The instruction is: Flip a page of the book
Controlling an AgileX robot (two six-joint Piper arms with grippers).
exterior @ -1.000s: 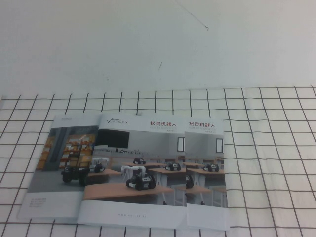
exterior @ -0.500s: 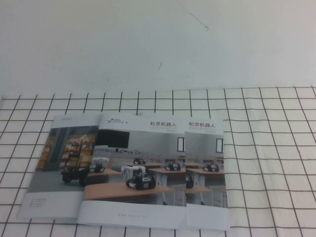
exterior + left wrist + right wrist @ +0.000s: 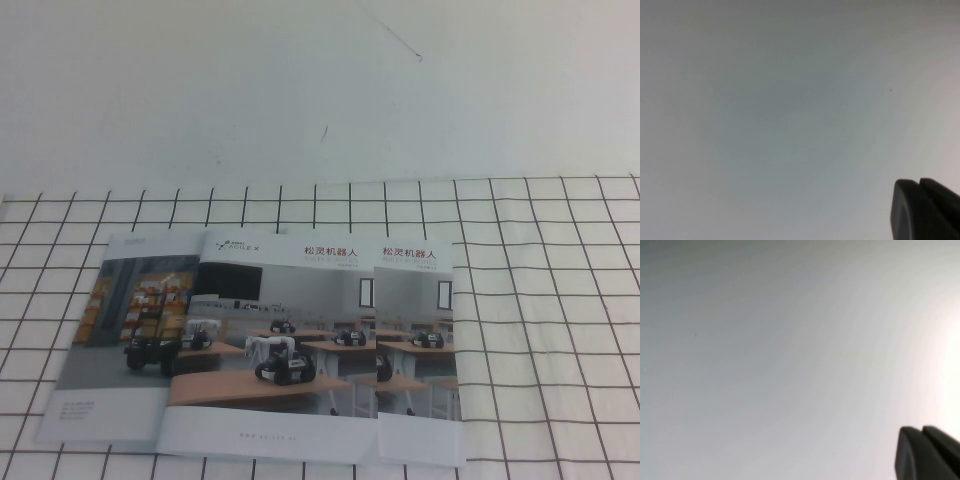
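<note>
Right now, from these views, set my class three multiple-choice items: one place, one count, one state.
1. The yellow-shelves brochure lies: A left end; B middle; C right end.
2. Brochures on the grid cloth: A two; B three; C five.
3. The middle brochure is: A closed; B open; C lifted.
Key: A, it sits leftmost; B, three overlap in a row; A, its cover lies flat, and the left gripper and right gripper, seen only from their wrist cameras, face blank surface.
</note>
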